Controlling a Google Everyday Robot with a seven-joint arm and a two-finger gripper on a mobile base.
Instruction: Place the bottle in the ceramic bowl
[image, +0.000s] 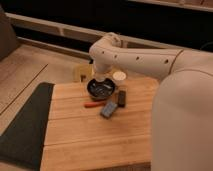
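The ceramic bowl (101, 90) is dark and glossy with pale streaks inside. It sits at the far middle of the wooden table (95, 140). My gripper (99, 78) hangs from the white arm, at a slant over the bowl's far rim. A small pale shape at its lower end, just above the bowl, looks like the off-white bottle (99, 80). The arm hides most of it, so I cannot tell how it is held.
A small white cup (119, 76) stands right of the gripper. A thin red stick (93, 104), a grey-blue block (108, 109) and a dark block (121, 97) lie in front of the bowl. A yellowish object (81, 73) stands behind the table. A dark mat (25, 125) lies on the left.
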